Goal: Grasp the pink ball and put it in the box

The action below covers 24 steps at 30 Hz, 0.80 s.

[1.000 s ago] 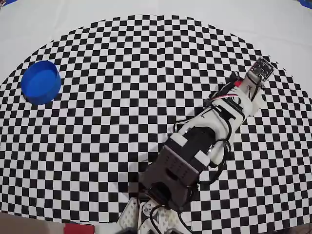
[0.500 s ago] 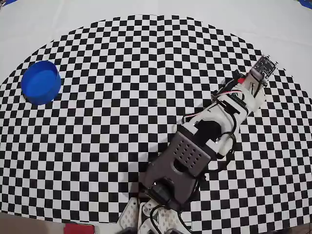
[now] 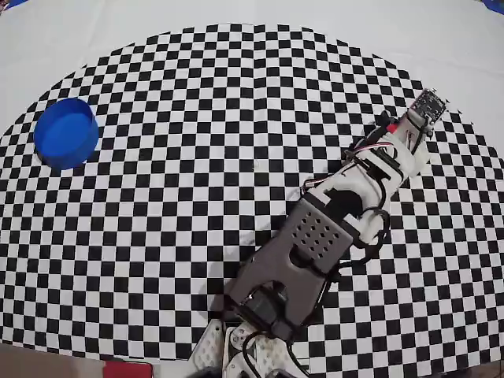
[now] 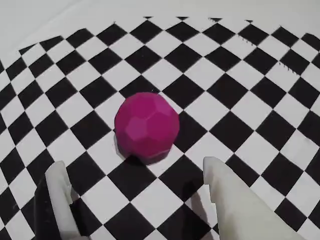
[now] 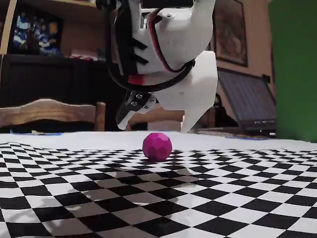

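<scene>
Bright even light, overhead fisheye-warped (fixed background dim)

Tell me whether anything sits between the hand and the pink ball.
Nothing visible does. In the wrist view the pink ball lies on bare checkered cloth just ahead of the open hand; the fixed view shows the hand above it.

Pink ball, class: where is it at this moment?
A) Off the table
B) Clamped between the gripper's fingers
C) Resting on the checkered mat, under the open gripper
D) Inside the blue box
C: the pink ball sits on the checkered mat, with the gripper open above it, not touching.
</scene>
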Tool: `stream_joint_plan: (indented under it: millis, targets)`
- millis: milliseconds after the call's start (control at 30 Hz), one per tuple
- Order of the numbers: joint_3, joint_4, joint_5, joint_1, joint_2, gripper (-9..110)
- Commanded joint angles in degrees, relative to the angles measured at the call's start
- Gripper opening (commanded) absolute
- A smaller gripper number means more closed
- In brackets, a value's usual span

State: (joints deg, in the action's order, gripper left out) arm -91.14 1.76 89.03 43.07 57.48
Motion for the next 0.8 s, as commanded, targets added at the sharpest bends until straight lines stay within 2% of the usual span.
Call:
stream_joint_plan:
  millis: [0,767]
  targets:
    - [4.48,-0.26,-0.62,-0.18,-0.18,32]
    - [18.54,-3.34,-0.62,0.09,-10.63,31]
